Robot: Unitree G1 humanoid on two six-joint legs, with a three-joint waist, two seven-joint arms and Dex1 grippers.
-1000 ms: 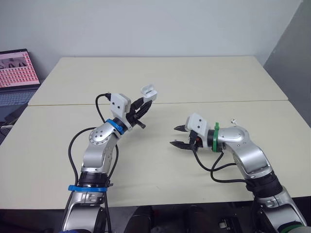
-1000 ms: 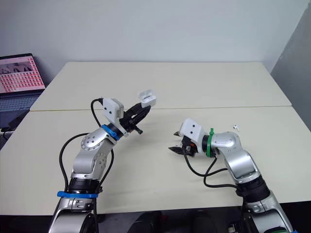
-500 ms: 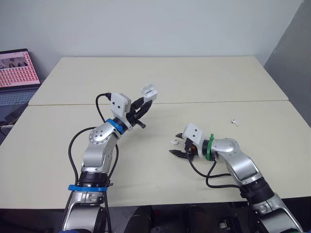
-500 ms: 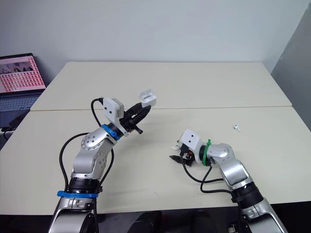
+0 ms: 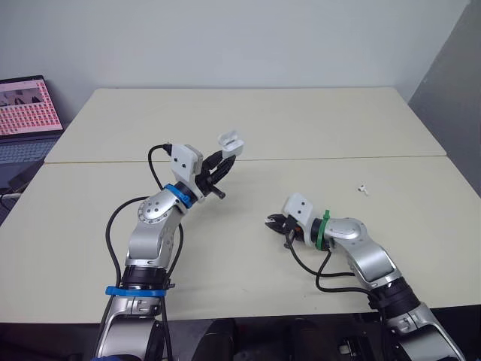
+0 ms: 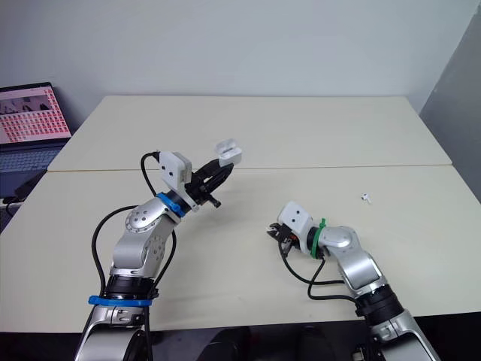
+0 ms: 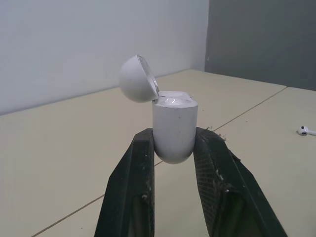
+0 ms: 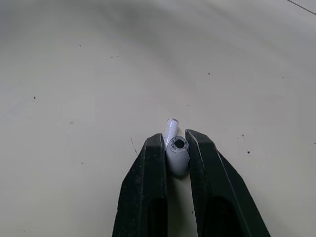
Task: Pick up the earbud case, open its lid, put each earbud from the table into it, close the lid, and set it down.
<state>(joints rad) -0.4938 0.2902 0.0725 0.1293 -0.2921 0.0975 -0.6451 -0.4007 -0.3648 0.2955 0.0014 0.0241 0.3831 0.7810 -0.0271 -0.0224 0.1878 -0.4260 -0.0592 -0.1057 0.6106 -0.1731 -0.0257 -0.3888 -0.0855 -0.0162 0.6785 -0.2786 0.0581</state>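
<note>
The right gripper (image 8: 175, 139) was found closed on one earbud (image 8: 177, 157), low over the table (image 5: 316, 128), a little right of centre in the head views. Half a second before, its fingers had been spread on either side of that earbud, and a second before they had been held open farther up the frame — so the pinch had only just been made. The earbud was seen nipped narrowly between the black tips, apparently not yet lifted. The left gripper (image 7: 173, 136) had not been moved: the earbud case (image 7: 173, 123) was kept clamped upright, upper left of centre, its lid (image 7: 137, 79) swung open. The second earbud (image 5: 364, 188) lay untouched at the right. A lift and carry to the case were judged due next.
</note>
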